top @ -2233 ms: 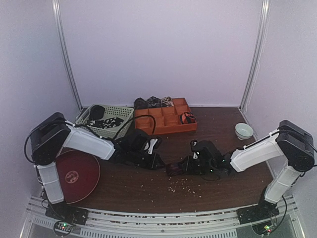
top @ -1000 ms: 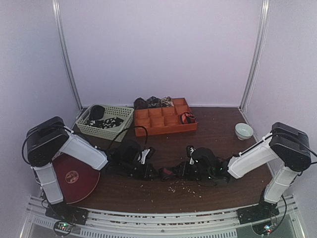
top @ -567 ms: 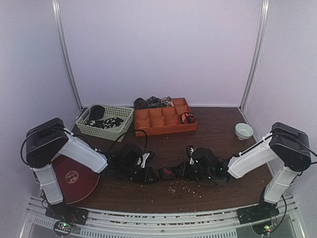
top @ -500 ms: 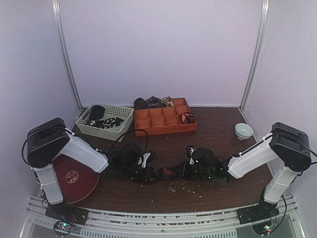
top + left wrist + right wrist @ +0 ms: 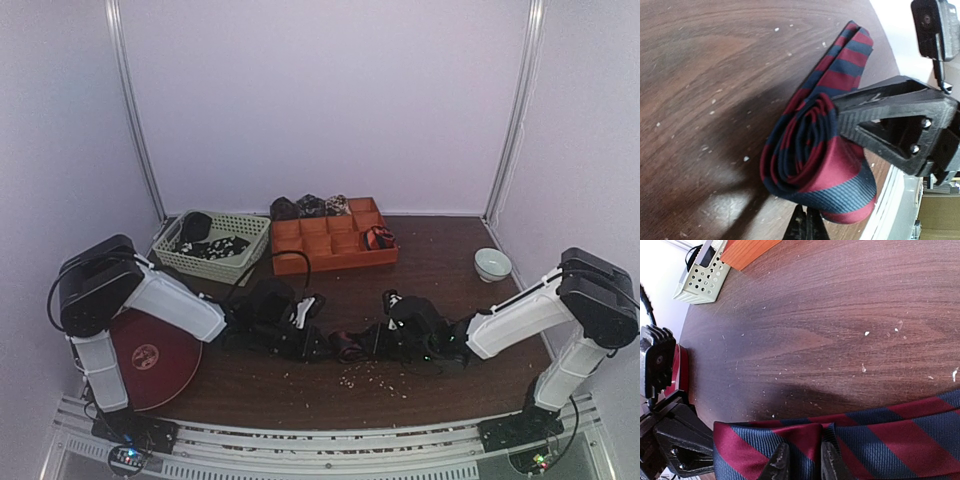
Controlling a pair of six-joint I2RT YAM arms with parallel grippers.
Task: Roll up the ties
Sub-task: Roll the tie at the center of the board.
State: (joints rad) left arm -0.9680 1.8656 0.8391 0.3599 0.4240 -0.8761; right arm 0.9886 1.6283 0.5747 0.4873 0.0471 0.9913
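Note:
A red-and-navy striped tie (image 5: 815,145) lies partly rolled into a coil on the dark wood table (image 5: 440,250), between the two grippers in the top view (image 5: 348,346). Its loose tail runs off to the right (image 5: 900,432). My left gripper (image 5: 807,226) is shut, its tips against the coil's outer layer with no fabric visible between them. My right gripper (image 5: 805,465) is shut on a fold of the striped tie at the coil. Dark speckled ties (image 5: 222,246) lie in the green basket, more (image 5: 310,205) lie in the tray's back row, and one coil (image 5: 378,238) sits at its right.
An orange compartmented tray (image 5: 330,250) and a pale green lattice basket (image 5: 172,256) stand at the back. A white bowl (image 5: 492,263) is at the right, a red plate (image 5: 150,355) at the near left. Crumbs (image 5: 375,375) lie before the coil.
My left gripper has moved toward the front and then right, up against the coil. The coil and my right gripper have shifted slightly left and then back right. Both arms have stayed low over the table.

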